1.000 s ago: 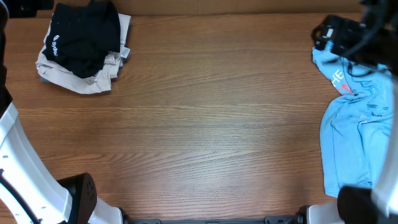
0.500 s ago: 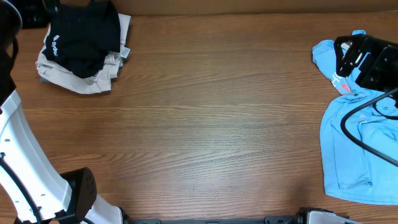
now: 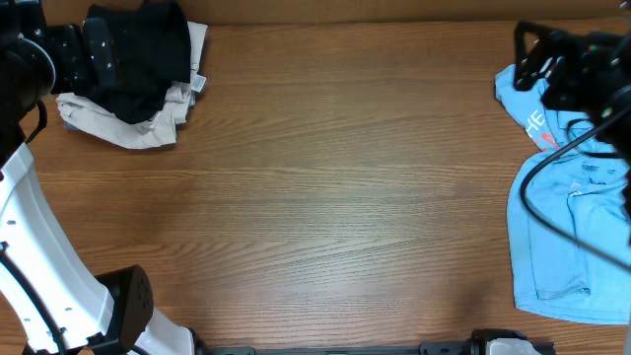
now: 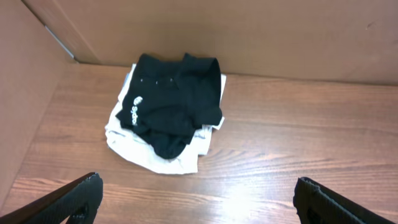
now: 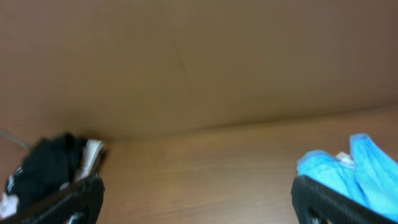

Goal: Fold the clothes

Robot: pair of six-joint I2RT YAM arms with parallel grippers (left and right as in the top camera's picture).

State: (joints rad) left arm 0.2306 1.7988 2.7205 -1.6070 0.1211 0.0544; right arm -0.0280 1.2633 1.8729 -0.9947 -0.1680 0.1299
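A light blue shirt (image 3: 567, 222) lies spread and rumpled at the table's right edge; its collar end shows in the right wrist view (image 5: 351, 168). A folded pile, a black garment (image 3: 138, 54) on a beige one (image 3: 138, 128), sits at the far left corner, and also shows in the left wrist view (image 4: 174, 106). My left gripper (image 4: 199, 205) is open and empty, hovering near the pile. My right gripper (image 5: 199, 199) is open and empty, above the blue shirt's far end (image 3: 532, 59).
A brown cardboard wall (image 4: 249, 31) runs along the table's far edge and the left side. Bare wooden tabletop (image 3: 345, 187) lies between the pile and the blue shirt. The arm bases stand at the near edge (image 3: 108, 316).
My left gripper has moved nearer to the pile at the far left. My right arm has shifted towards the far edge over the blue shirt's collar end.
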